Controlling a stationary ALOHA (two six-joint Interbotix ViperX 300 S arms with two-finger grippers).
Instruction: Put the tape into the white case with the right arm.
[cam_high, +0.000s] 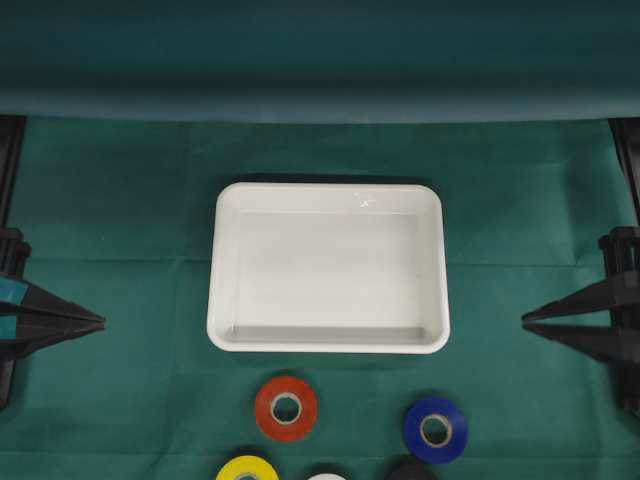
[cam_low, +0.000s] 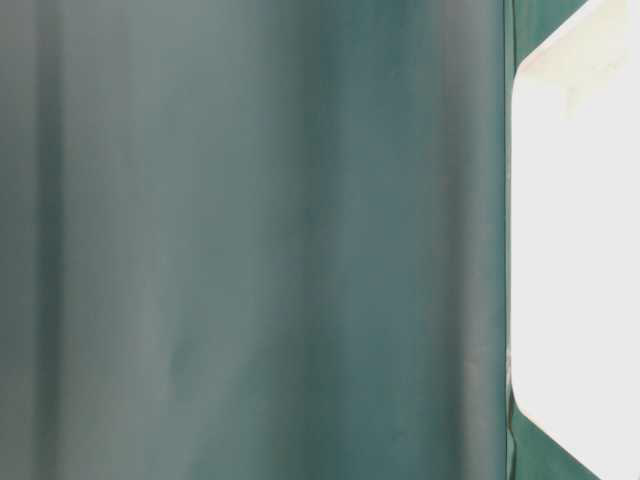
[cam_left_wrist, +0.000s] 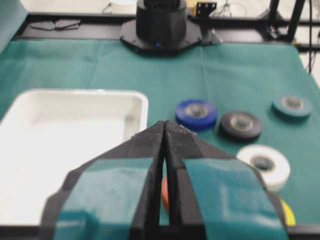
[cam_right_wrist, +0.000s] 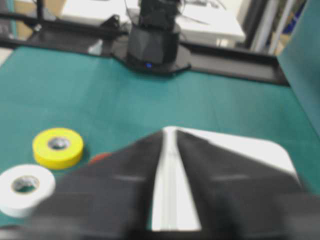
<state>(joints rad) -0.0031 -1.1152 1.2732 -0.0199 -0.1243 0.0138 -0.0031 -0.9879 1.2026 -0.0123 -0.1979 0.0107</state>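
The right gripper (cam_high: 524, 320) sits at the right edge of the overhead view, its pointed black fingers nearly together and holding nothing. At the left edge the left gripper (cam_high: 103, 321), with light-blue bands, has its fingers pressed together. Between them, mid-frame, lies the white case (cam_high: 225, 300). Below it sit the red tape (cam_high: 286, 407) and blue tape (cam_high: 435, 430); yellow tape (cam_high: 247, 468) lies at the bottom edge.

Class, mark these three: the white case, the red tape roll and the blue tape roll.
white case (cam_high: 228, 268): overhead view, left rim.
red tape roll (cam_high: 268, 408): overhead view, red band.
blue tape roll (cam_high: 416, 443): overhead view, blue band.
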